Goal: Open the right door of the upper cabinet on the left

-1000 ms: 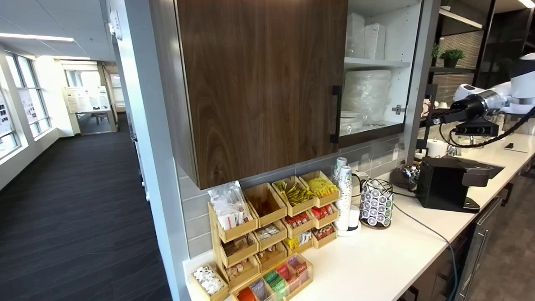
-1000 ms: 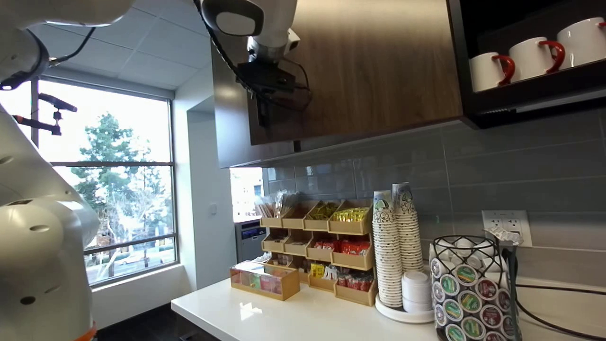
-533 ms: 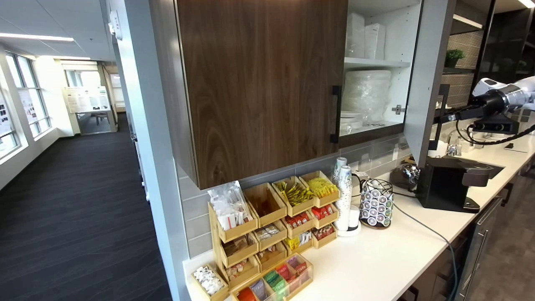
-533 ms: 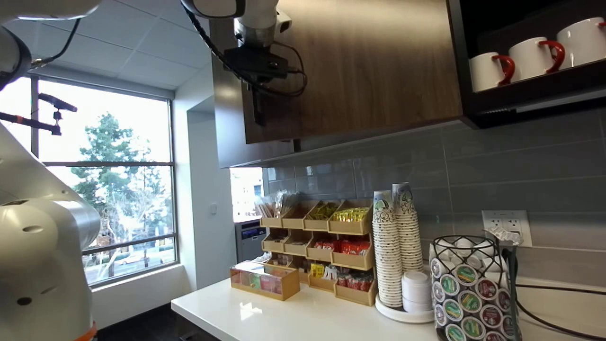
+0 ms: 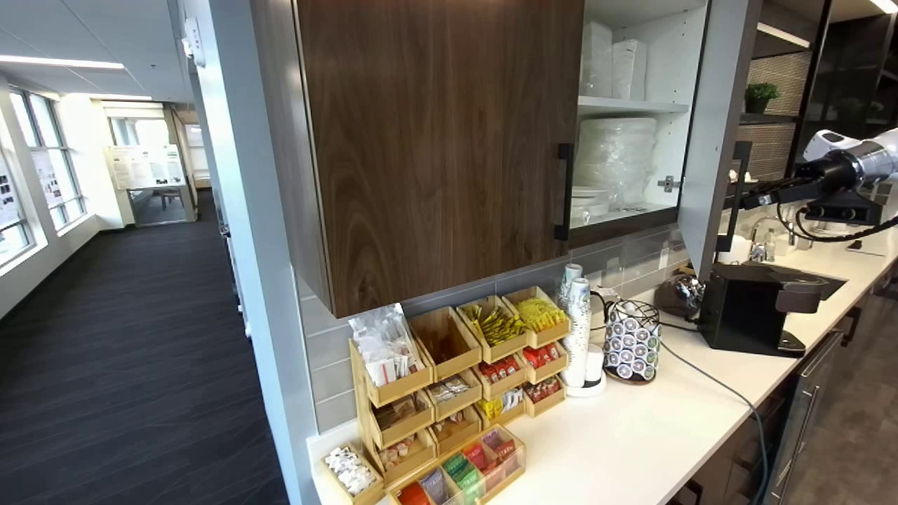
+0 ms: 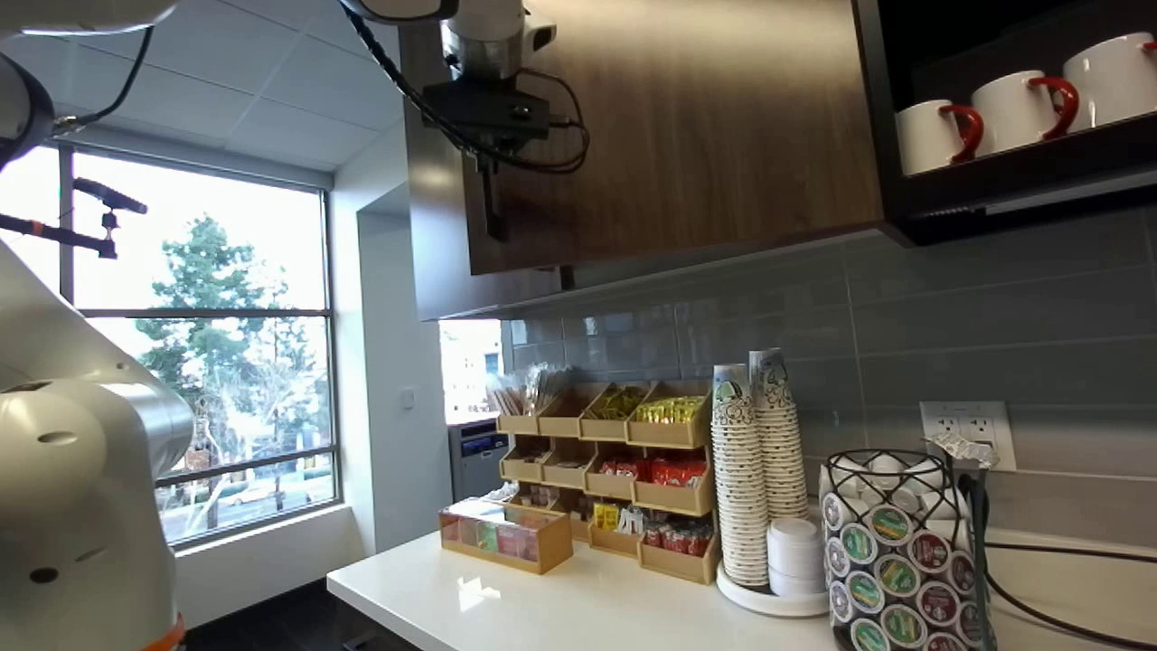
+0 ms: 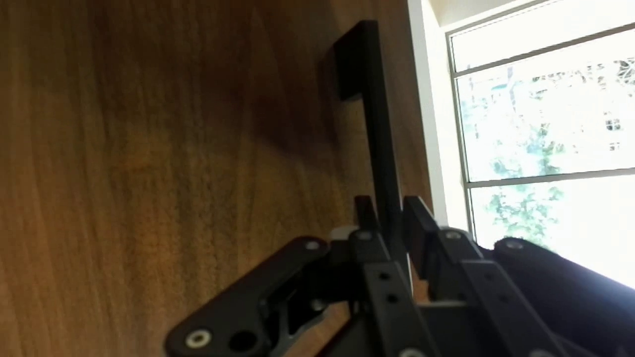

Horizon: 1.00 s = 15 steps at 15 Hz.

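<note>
The right door (image 5: 719, 126) of the upper cabinet (image 5: 631, 107) stands swung open, its pale inner face showing in an exterior view. Its dark walnut outer face shows in an exterior view (image 6: 705, 136) and fills the left of the wrist view (image 7: 149, 148). Its black bar handle (image 7: 382, 144) runs between the fingers in the wrist view; its lower end is hidden by the gripper. My gripper (image 7: 388, 201) is mostly closed, one finger on each side of the bar's line, with a gap beside the right finger. In an exterior view the fingertips stand slightly away from the handle (image 5: 736, 200).
The twin left door (image 5: 449, 154) is shut. A black coffee machine (image 5: 744, 308), pod rack (image 5: 631, 344) and paper cups (image 5: 579, 330) stand on the counter (image 5: 617, 435) below. Open shelving with white mugs (image 6: 1017, 113) adjoins the cabinet.
The door swung wider with the gripper moving outward from one second ago to half a second ago. Since then the gripper drew back slightly from the handle and the door swung back a little.
</note>
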### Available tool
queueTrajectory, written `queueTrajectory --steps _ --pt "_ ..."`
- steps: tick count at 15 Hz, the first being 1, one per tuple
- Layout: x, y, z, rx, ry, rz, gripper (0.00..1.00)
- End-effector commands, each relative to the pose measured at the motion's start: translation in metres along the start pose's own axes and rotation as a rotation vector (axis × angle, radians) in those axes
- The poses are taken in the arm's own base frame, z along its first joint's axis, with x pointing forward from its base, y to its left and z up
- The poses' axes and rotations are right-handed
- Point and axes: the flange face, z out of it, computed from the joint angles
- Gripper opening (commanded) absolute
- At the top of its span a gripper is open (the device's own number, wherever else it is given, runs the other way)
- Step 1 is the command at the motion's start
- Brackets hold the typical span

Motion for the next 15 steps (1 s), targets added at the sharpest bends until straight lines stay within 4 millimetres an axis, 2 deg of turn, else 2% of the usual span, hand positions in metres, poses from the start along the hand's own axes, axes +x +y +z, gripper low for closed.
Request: queueTrajectory --steps 1,2,9,15 --pt "-0.007 -0.006 -0.018 -0.076 -0.001 -0.006 0.47" --pt "-0.006 -0.005 -0.022 -0.097 0.003 -0.010 0.48" --pt "-0.001 -0.014 -0.053 -0.230 0.027 -0.039 0.98" --pt "-0.002 -0.043 -0.079 -0.326 -0.004 -0.052 1.00"
